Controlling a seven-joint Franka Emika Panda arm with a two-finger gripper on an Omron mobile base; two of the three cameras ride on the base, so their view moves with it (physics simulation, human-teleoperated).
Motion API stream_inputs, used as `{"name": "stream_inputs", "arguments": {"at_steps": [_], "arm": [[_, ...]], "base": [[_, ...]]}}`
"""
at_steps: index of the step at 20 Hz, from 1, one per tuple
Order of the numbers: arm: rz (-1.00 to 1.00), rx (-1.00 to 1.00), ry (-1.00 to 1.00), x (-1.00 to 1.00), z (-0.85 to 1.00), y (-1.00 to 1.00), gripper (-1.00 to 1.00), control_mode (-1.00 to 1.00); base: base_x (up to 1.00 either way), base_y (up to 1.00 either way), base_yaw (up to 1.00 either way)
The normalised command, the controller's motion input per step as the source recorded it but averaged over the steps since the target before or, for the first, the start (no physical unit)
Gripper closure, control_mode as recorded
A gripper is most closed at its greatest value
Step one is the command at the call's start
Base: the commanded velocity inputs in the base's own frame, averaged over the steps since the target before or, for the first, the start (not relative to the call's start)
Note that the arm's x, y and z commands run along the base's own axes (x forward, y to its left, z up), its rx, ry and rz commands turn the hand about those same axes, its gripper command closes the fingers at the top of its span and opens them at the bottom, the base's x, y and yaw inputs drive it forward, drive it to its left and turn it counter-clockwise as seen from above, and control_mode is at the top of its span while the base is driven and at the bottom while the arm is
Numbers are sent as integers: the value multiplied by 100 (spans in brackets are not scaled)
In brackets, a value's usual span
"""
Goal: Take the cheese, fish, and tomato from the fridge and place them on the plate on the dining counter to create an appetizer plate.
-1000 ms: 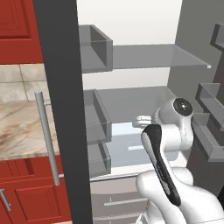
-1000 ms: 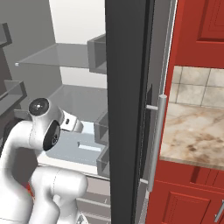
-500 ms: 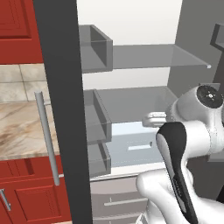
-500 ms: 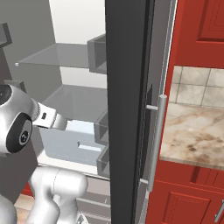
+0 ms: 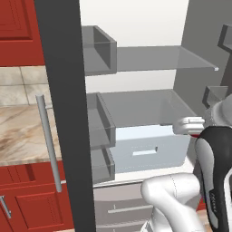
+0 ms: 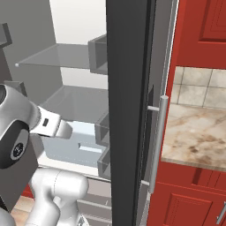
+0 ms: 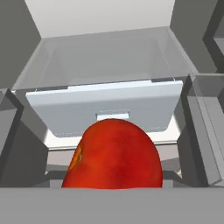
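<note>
The tomato (image 7: 113, 155), round and glossy red, sits close in the hand view, and my gripper (image 5: 188, 127) is shut on it; it covers the fingertips. A sliver of the tomato's red (image 5: 194, 134) shows under the white hand in the left base view. The hand (image 6: 59, 129) hangs in front of the open fridge (image 5: 136, 104), level with its lower glass shelf and facing the pale drawer (image 7: 105, 109). The cheese, the fish, the plate and the dining counter are out of view.
The fridge's dark door (image 5: 63, 113) with its silver bar handle (image 5: 49, 140) stands open on edge beside the arm. Door bins (image 5: 102, 127) line the door's inner side. Red cabinets (image 6: 198, 31) and a marbled back counter (image 6: 194, 137) flank the fridge.
The hand with the tomato has drawn back out of the fridge's interior, toward the right in the left base view, and the arm's elbow has swung closer to the cameras.
</note>
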Motion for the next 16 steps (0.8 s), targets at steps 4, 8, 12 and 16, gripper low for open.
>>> {"name": "stream_inputs", "arguments": {"at_steps": [4,8,12,16], "arm": [[2,0,0,-2,0,-9,100,100],[0,0,0,0,0,0,100,100],[0,0,0,0,0,0,100,100],[0,0,0,0,0,0,100,100]], "base": [[-1,0,3],[-55,4,10],[-100,12,26],[-90,2,33]]}}
